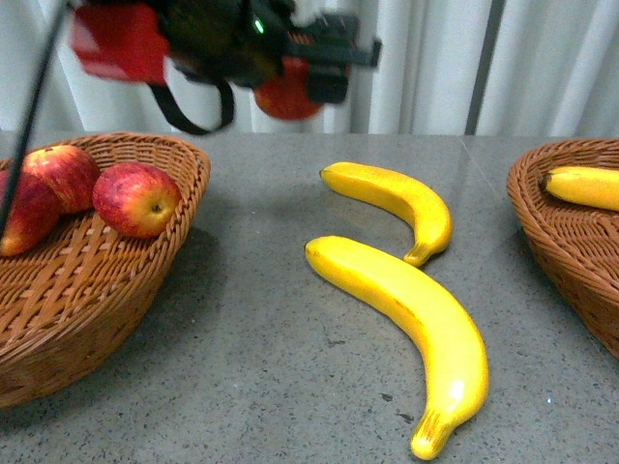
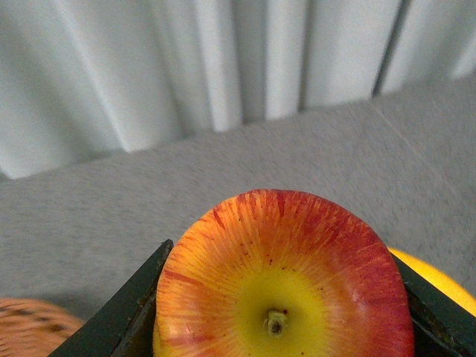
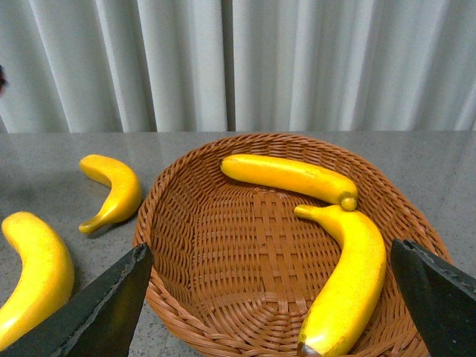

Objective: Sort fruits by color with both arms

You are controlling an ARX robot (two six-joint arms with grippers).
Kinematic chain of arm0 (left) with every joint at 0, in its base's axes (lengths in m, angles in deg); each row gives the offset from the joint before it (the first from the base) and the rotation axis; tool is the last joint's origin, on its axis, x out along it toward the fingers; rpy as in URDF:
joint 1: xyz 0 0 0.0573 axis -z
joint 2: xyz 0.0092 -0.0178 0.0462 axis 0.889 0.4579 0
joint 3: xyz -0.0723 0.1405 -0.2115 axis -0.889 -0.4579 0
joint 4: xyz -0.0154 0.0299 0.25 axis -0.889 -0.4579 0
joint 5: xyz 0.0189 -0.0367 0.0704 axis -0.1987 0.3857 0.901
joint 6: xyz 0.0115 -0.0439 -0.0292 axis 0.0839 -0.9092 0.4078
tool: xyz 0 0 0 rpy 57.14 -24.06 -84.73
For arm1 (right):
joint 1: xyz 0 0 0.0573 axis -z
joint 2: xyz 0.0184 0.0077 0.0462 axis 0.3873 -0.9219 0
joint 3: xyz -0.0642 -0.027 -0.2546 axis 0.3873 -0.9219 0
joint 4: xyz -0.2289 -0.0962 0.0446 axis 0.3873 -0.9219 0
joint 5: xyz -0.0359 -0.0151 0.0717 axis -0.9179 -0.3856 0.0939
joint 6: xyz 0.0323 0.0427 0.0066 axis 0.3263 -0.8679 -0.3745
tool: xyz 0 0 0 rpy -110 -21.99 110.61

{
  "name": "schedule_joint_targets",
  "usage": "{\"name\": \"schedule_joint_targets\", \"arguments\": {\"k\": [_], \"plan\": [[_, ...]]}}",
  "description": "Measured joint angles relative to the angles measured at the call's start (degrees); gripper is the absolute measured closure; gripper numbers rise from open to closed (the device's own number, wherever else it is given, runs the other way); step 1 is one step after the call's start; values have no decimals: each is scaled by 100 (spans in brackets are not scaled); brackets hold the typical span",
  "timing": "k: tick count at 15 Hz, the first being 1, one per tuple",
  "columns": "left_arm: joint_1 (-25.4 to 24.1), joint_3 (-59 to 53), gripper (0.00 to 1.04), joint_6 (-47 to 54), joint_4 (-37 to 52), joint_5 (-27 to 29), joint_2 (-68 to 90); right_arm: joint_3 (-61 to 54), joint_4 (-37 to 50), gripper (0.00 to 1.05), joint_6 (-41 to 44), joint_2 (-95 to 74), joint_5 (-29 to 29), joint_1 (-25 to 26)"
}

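The left claw (image 2: 281,316) is closed on a red apple (image 1: 285,100), high over the back edge of the counter (image 1: 261,319), near the left-edge basket (image 1: 116,290) of apples (image 1: 135,198). The right claw (image 3: 271,312) gapes wide above the right-edge basket (image 3: 175,238) with two bananas (image 3: 286,177). Two more bananas (image 1: 416,319) lie mid-counter.

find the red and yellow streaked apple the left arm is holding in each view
Front view: the red apple streaked with yellow is at top centre, held up in front of the pleated white curtain.
Left wrist view: it fills the lower middle of the picture, stem end to the camera, between two black fingers.
Right wrist view: not in it.
Shared landmark: that curtain, in all three.
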Motion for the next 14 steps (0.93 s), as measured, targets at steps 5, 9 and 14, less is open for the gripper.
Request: {"name": "schedule_joint_targets", "arguments": {"k": [5,9,14], "plan": [[-841,-2444,39,-758,-136,1038,-2507,0,0,7,0,0,0,0],[-1182,-3748,39,-1290,-459,1429,-3515,0,2,7,0,0,0,0],[-1036,-3912,19,-1696,-597,1478,-3373,0,-4,7,0,0,0,0]]}}
